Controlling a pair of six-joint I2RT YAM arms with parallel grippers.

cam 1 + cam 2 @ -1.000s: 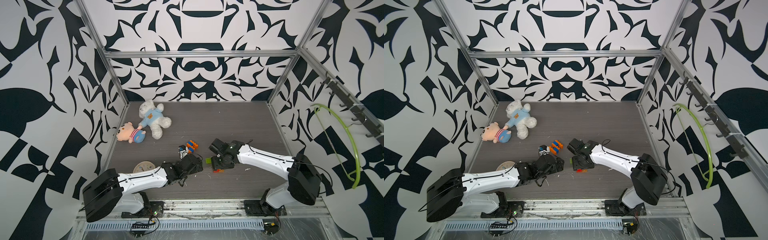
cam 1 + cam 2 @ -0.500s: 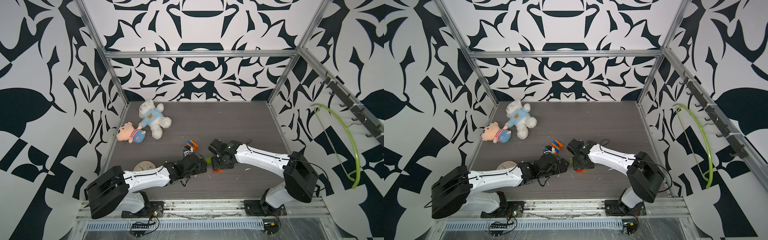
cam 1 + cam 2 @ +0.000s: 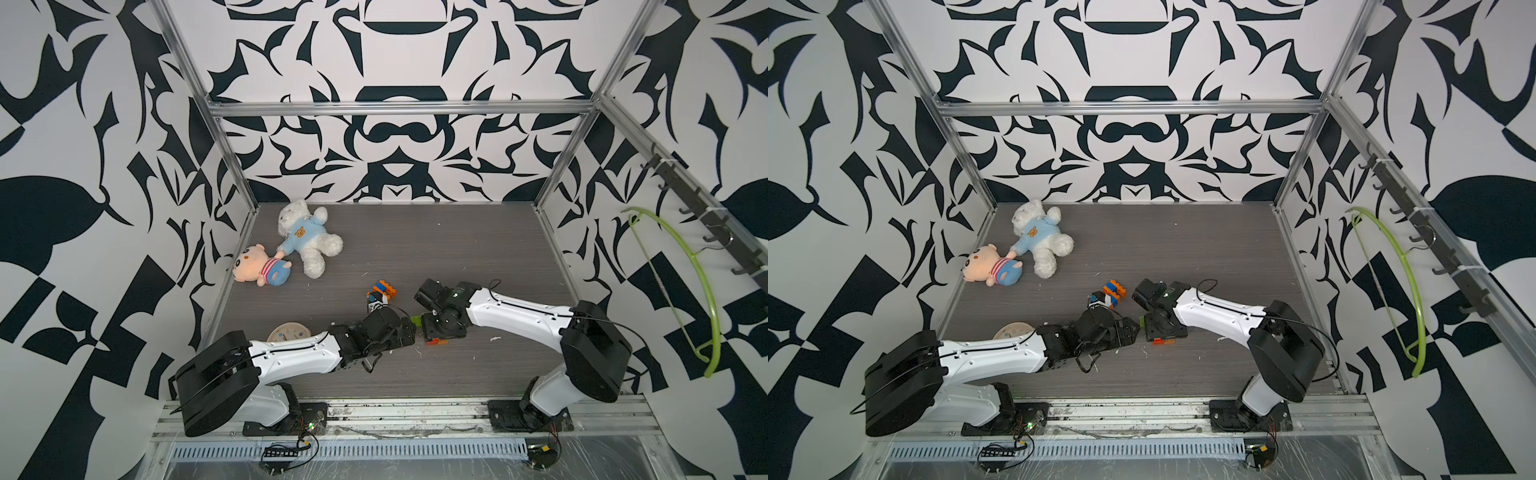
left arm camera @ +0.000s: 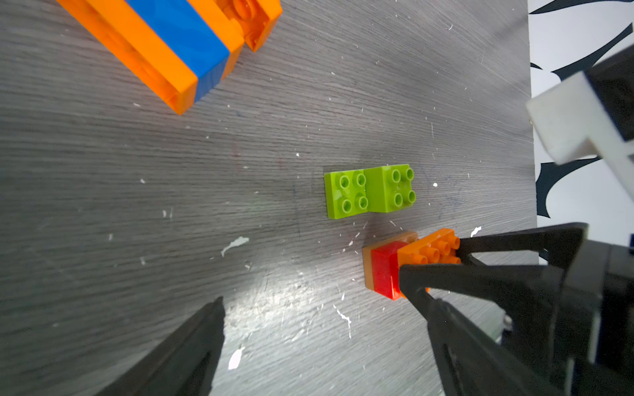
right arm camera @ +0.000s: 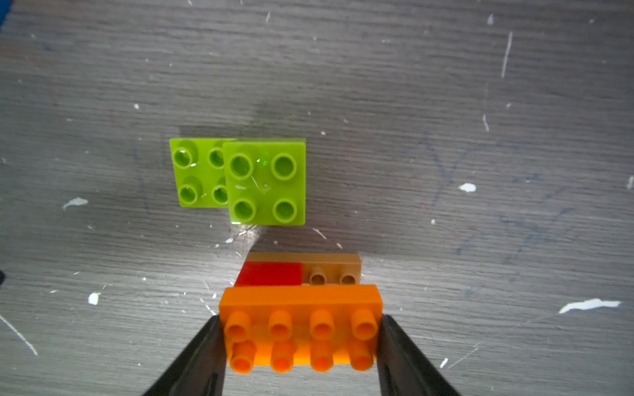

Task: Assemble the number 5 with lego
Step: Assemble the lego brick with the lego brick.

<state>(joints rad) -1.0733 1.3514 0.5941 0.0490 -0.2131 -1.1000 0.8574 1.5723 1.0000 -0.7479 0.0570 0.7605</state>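
Both top views: high at front, angled down over whole table (image 3: 457,249) toward back wall (image 3: 395,158); wrist cameras: close above table, looking down, both sharing lime green bricks (image 4: 368,190) and orange brick (image 5: 302,329).

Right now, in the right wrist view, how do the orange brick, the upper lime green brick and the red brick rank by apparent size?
1. orange brick: looks largest, but it is nearest the camera, so this is unsure.
2. upper lime green brick.
3. red brick: looks smallest, but it is partly hidden behind the orange brick.
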